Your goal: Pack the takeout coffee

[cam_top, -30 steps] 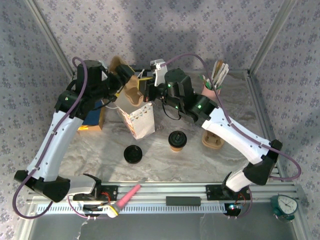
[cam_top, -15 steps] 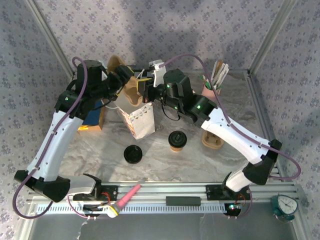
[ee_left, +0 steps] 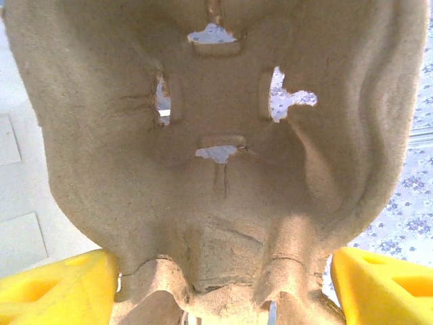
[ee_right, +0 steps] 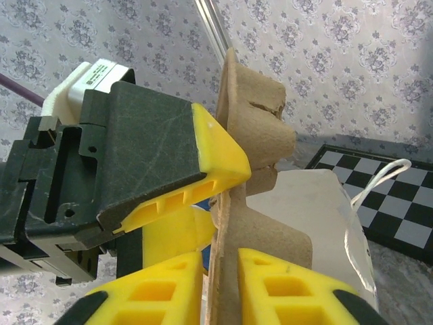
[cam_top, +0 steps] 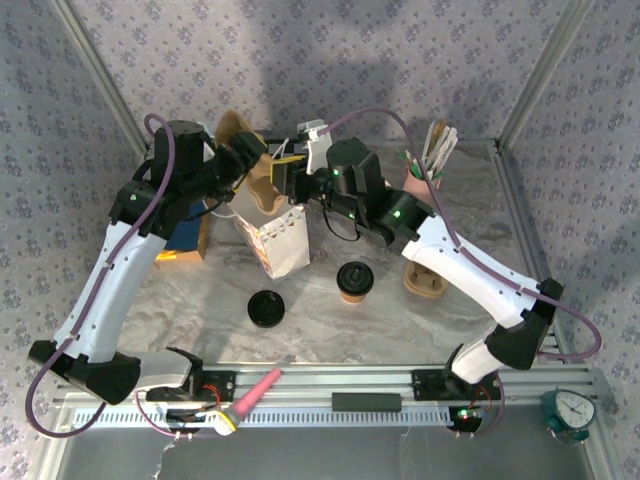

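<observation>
Right jaws are now easing slightly apart off the rim of the pulp carrier (ee_right: 254, 128). Left jaws are pinching it widthwise above the paper bag (cam_top: 281, 242). We are reading this as a handover. The takeout coffee (cam_top: 354, 281) is standing on the surface (cam_top: 200, 292), near-right of the bag, not yet packed.

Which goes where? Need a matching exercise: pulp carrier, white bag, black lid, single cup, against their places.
1 pulp carrier
2 white bag
3 black lid
4 single cup

a lying flat on the table
b standing right of the lid
c raised above the bag
d upright under the carrier

Pairs: 1-c, 2-d, 3-a, 4-b
</observation>
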{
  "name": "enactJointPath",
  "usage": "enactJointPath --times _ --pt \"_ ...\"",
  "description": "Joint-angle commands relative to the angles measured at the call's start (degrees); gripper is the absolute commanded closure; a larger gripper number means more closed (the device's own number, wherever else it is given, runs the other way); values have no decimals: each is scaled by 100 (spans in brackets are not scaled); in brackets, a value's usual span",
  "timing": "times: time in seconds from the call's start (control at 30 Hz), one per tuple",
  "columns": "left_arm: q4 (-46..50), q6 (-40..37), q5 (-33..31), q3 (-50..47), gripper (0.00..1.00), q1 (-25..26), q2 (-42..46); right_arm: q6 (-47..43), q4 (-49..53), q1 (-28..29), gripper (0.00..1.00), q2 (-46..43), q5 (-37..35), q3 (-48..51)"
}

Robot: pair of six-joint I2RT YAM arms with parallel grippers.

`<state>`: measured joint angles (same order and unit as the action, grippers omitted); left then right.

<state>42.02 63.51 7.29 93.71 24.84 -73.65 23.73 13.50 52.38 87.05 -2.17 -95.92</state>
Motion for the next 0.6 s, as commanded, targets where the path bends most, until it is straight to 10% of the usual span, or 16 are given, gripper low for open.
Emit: enactJointPath --times 0.0,0.17,0.3,0.57 --pt "12 -93 -25 105 20 -21 -9 -18 -29 -26 77 27 -59 -149" --pt "68 -115 -59 112 20 -23 -18 -2 11 -52 64 14 -98 -167" --pt "276 -203 -153 164 20 -23 -14 -7 93 -87 24 -96 -299 -151" --pt "1145 -495 -466 560 20 -49 -146 32 85 -321 0 -590 -596 342"
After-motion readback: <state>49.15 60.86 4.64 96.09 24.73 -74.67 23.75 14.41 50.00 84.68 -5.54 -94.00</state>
